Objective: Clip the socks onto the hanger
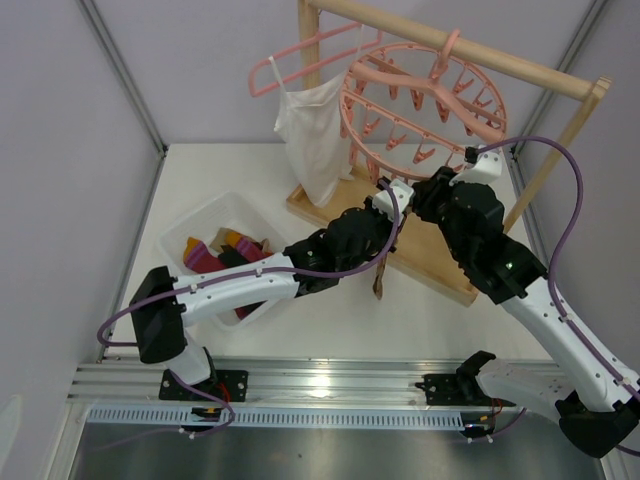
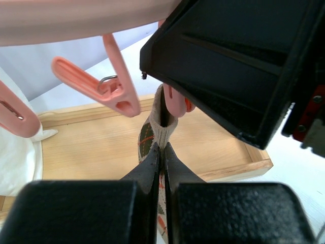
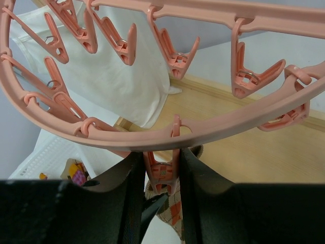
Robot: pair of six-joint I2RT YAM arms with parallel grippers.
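My left gripper (image 2: 161,150) is shut on a tan argyle sock (image 2: 158,119), holding its cuff up at the mouth of a pink clip (image 2: 175,104). The rest of this sock (image 1: 381,275) dangles over the wooden base. My right gripper (image 3: 162,162) is shut on the handles of that clip (image 3: 163,170), which hangs from the outer ring of the round pink hanger (image 3: 203,132). The sock (image 3: 172,208) shows just below the clip. From above, both grippers meet under the front edge of the hanger (image 1: 420,100). More socks (image 1: 205,255) lie in the basket.
A white basket (image 1: 180,232) sits at the left. A white camisole (image 1: 315,130) hangs from a thin pink coat hanger (image 1: 300,55) on the wooden rail (image 1: 520,65). The rack's wooden base tray (image 1: 440,270) lies under the grippers. Neighbouring clips (image 2: 96,86) dangle close by.
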